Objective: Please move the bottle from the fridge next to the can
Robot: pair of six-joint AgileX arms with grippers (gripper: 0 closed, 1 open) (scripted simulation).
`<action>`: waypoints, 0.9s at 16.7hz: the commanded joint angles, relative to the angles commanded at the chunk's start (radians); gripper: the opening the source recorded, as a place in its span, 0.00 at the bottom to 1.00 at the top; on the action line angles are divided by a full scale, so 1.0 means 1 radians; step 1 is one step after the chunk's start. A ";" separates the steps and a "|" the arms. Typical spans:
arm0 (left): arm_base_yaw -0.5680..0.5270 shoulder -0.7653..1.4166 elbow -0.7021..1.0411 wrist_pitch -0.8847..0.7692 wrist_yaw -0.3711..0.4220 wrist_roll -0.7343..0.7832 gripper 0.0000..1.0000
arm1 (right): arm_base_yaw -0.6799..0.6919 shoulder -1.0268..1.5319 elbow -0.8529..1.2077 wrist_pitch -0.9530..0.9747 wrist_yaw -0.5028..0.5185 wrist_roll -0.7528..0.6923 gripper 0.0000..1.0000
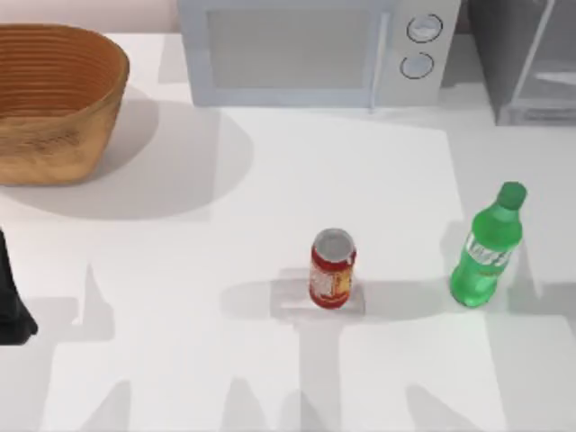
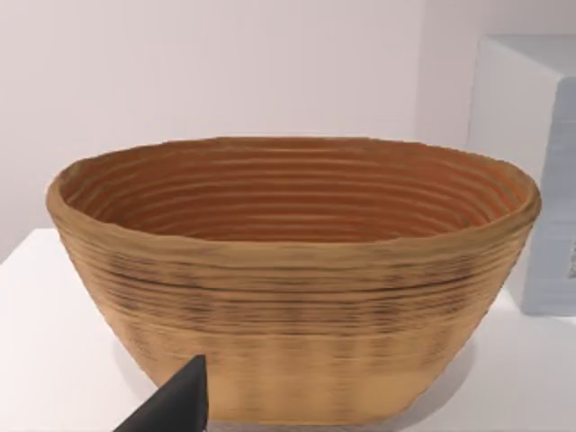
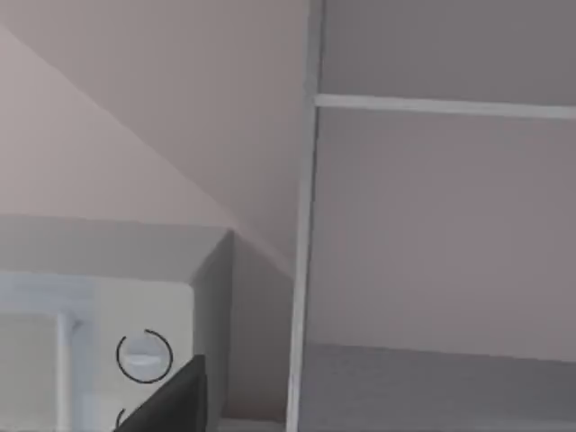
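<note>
Top view: bottle upright right of can, apart.

Bottle right of can

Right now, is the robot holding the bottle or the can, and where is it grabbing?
Nothing is held. The bottle and the can stand free on the table, with no end effector touching either.
</note>
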 joint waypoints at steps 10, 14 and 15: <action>0.000 0.000 0.000 0.000 0.000 0.000 1.00 | -0.118 -0.217 -0.058 -0.376 -0.057 0.058 1.00; 0.000 0.000 0.000 0.000 0.000 0.000 1.00 | -0.118 -0.217 -0.058 -0.376 -0.057 0.058 1.00; 0.000 0.000 0.000 0.000 0.000 0.000 1.00 | -0.118 -0.217 -0.058 -0.376 -0.057 0.058 1.00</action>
